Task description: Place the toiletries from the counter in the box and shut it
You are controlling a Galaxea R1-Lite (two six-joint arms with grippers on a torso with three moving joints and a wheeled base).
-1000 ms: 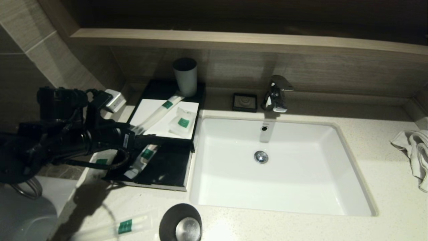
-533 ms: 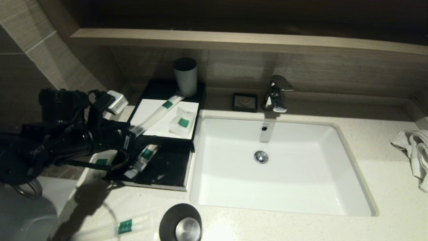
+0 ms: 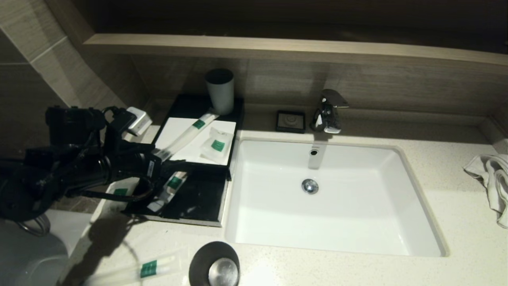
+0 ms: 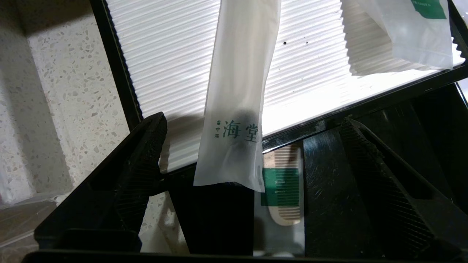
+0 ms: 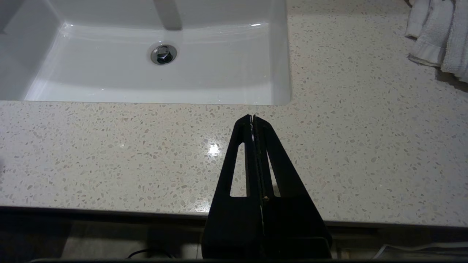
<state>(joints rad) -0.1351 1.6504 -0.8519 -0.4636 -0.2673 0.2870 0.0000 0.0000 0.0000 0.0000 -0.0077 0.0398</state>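
The black box [image 3: 186, 105] with a white top panel [image 3: 174, 127] stands left of the sink, its front drawer [image 3: 198, 198] pulled out. A long sachet [image 3: 186, 135] and a small squarish sachet [image 3: 216, 145] lie on the panel. A comb sachet [image 3: 170, 187] lies in the drawer. Another long sachet [image 3: 147, 269] lies on the counter [image 3: 456, 178] at the front left, and a small one [image 3: 119, 192] left of the drawer. My left gripper [image 3: 168, 157] is open, its jaws on either side of the near end of the panel's long sachet [image 4: 237, 91], not touching it. My right gripper [image 5: 253, 117] is shut and empty over the counter in front of the sink.
A grey cup [image 3: 219, 91] stands on the box's back end. A black cup [image 3: 214, 264] stands at the counter's front edge. A small black soap dish [image 3: 291, 120] and the tap [image 3: 327, 111] are behind the sink [image 3: 397, 159]. A white towel [image 3: 492, 182] lies far right.
My left arm has shifted only slightly near the box's front edge. The sachets and the drawer have not moved.
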